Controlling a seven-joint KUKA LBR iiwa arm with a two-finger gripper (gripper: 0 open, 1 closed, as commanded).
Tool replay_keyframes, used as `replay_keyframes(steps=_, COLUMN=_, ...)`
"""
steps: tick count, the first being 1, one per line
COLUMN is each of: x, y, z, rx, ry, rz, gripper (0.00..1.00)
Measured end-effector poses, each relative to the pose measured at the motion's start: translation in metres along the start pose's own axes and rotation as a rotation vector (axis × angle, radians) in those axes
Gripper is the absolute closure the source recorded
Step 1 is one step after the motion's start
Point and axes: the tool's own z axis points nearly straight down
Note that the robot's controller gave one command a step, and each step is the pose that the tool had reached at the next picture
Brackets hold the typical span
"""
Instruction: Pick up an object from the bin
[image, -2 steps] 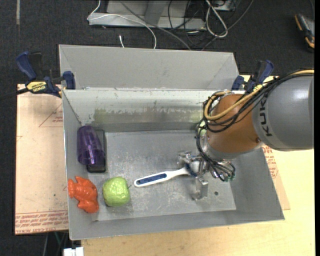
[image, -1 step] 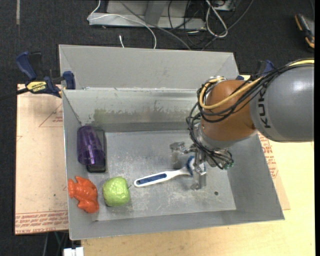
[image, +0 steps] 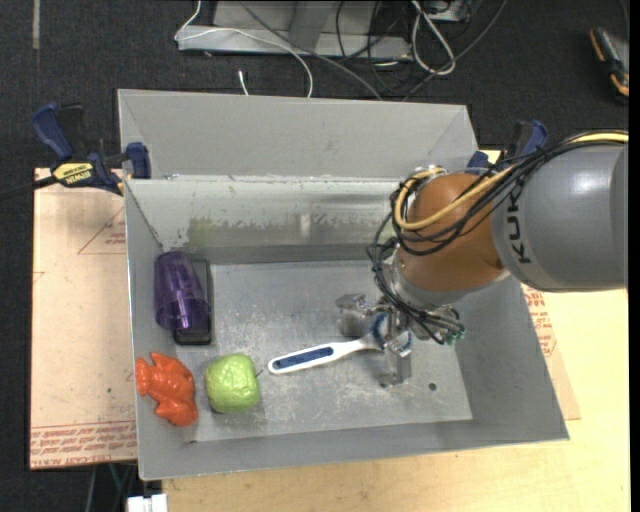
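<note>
My gripper is low over the right half of the bin floor, and it is open. One finger stands behind the right end of a blue and white toothbrush, the other finger in front of it. The toothbrush lies flat, pointing left toward a green crinkled ball. Its right end sits between the two fingers, and they are not closed on it.
An orange toy figure lies in the front left corner beside the green ball. A purple translucent object on a black base rests along the left wall. The arm's orange cover hangs above the gripper.
</note>
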Motion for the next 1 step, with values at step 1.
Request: replay_keyframes(steps=1, x=0.0105, y=-0.0308, z=0.0001, rx=0.002, ry=-0.004, rz=-0.065, gripper=1.00)
